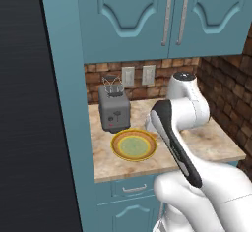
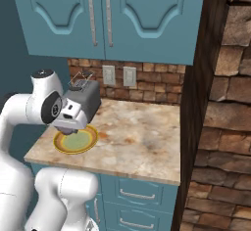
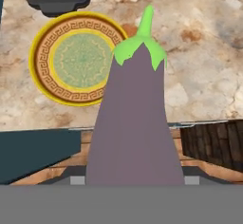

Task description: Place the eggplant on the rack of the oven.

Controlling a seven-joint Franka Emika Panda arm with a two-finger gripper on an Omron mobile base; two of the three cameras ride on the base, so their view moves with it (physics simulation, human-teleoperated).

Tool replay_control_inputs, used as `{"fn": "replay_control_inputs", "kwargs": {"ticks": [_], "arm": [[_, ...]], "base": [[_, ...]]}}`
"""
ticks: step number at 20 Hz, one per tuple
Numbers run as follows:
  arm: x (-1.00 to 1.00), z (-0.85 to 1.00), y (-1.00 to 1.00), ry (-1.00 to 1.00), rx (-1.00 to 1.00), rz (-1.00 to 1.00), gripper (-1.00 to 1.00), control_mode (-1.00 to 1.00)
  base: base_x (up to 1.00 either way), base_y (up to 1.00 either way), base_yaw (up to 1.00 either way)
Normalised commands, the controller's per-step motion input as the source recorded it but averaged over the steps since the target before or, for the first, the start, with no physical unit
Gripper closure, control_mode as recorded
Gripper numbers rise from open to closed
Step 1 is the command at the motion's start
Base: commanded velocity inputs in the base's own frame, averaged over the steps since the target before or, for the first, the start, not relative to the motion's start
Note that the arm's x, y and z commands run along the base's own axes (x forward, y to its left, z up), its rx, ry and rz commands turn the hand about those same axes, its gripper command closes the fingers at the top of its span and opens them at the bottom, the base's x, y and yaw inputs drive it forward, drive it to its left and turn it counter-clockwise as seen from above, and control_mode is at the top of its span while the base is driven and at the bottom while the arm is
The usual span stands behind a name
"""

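The eggplant (image 3: 135,123), dark purple-grey with a green cap and stem, stands close before the hand camera. It reaches from the bottom edge up past the middle. My gripper (image 3: 135,179) is shut on its lower end, and the fingertips show on either side of it. Behind and below it lies the yellow-rimmed green plate (image 3: 78,57) on the marble counter (image 3: 199,66), bare. The same plate (image 1: 134,145) (image 2: 76,141) sits near the counter's front left. The oven and its rack are out of view.
A grey toaster (image 1: 114,109) (image 2: 81,105) stands just behind the plate. Blue upper cabinets (image 1: 147,14) hang over the counter, with a brick wall (image 2: 225,103) on the right. A tall dark panel (image 1: 19,103) rises left of the blue cabinet side.
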Motion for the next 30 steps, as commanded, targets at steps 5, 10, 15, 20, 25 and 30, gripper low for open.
{"fn": "replay_control_inputs", "kwargs": {"ticks": [5, 10, 15, 20, 25, 30], "arm": [[-0.48, 0.07, -0.42, -0.13, 0.04, 0.00, 1.00, -1.00], [-0.06, -0.20, -0.17, -0.05, 0.00, 0.00, 1.00, -1.00], [0.23, -0.38, 0.02, 0.00, -0.05, -0.01, 1.00, -1.00], [0.00, -0.04, 0.00, 0.00, 0.00, 0.00, 1.00, -1.00], [-0.10, 0.00, 0.09, -0.01, 0.00, 0.01, 1.00, -1.00], [0.00, 0.00, 0.00, 0.00, 0.00, 0.00, 1.00, 1.00]], "base": [[0.00, 0.00, 0.00], [0.00, 0.00, 0.00], [0.00, 0.00, 0.00], [0.00, 0.00, 0.00], [0.00, 0.00, 0.00], [-0.69, 0.56, 0.22]]}}
